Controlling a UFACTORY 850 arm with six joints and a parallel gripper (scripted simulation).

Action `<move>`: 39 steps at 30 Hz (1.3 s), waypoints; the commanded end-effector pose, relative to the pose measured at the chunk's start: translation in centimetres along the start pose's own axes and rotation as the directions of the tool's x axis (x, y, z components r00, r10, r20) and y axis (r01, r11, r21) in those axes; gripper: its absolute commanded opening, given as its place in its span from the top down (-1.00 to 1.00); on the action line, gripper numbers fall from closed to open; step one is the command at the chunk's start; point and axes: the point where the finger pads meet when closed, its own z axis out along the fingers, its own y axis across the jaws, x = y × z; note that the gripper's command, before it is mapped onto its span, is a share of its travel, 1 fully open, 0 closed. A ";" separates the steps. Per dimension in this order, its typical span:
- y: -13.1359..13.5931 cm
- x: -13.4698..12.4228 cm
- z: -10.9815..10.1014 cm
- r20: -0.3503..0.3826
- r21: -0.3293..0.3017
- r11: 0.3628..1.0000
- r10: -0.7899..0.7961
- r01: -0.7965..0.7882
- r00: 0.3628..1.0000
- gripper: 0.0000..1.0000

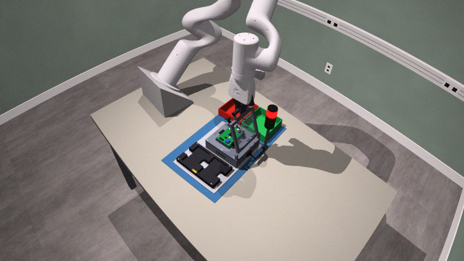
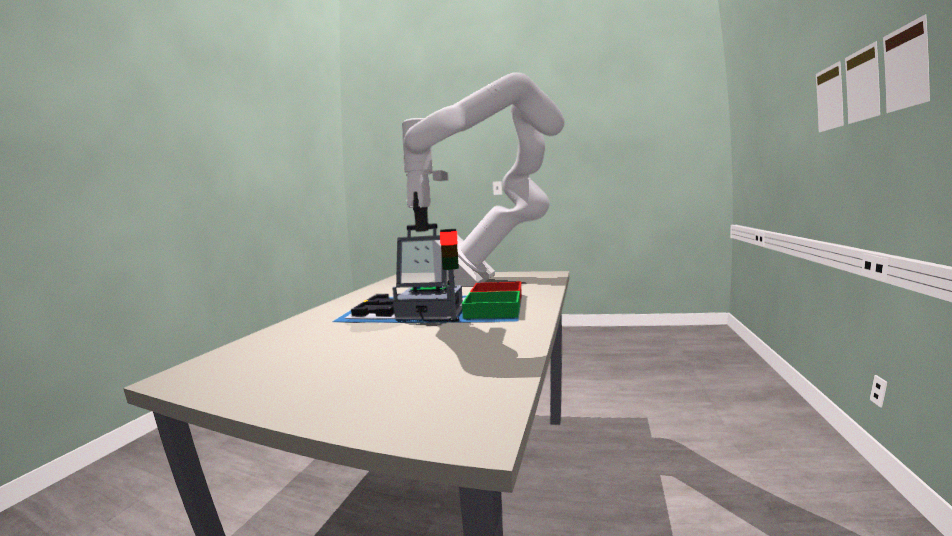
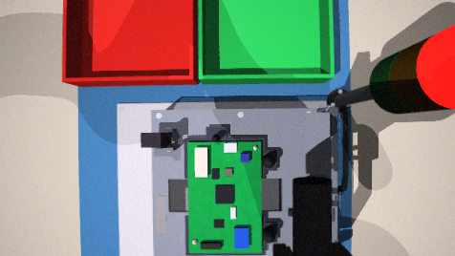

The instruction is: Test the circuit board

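Note:
The green circuit board [image 1: 226, 137] [image 3: 225, 196] lies flat in the grey tester [image 1: 223, 149] [image 2: 426, 304] [image 3: 296, 129], component side up, with its white connector [image 3: 201, 161] at the end nearer the bins. The tester's lid [image 1: 255, 128] [image 2: 398, 261] [image 3: 340, 158] stands upright and open. My gripper [image 1: 239, 113] [image 2: 421, 225] is above the tester, shut on the lid's top bar. The signal light [image 1: 272, 113] [image 2: 448, 239] [image 3: 437, 67] beside the tester glows red. The red bin [image 1: 227, 110] [image 2: 496, 286] [image 3: 129, 78] and the green bin [image 1: 276, 128] [image 2: 491, 306] [image 3: 265, 77] stand side by side behind the tester.
The black tray [image 1: 204, 165] [image 2: 373, 307] lies in front of the tester on the blue mat [image 1: 172, 158] [image 3: 97, 158]. The arm's base [image 1: 162, 97] stands at the table's far end. One black finger [image 3: 311, 210] covers part of the tester in the wrist view.

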 end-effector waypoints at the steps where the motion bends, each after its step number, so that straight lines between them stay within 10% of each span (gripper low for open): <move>1: 1.1 0.0 -0.5 0.000 -0.001 1.000 0.000 0.000 1.000 1.00; 24: 3.5 0.0 -1.0 0.000 -0.001 1.000 0.000 0.000 1.000 1.00; 25: 3.5 0.0 -1.0 0.000 -0.001 1.000 0.000 0.000 1.000 0.44; 39: 3.5 0.0 -1.0 0.000 -0.001 1.000 0.000 0.000 1.000 0.44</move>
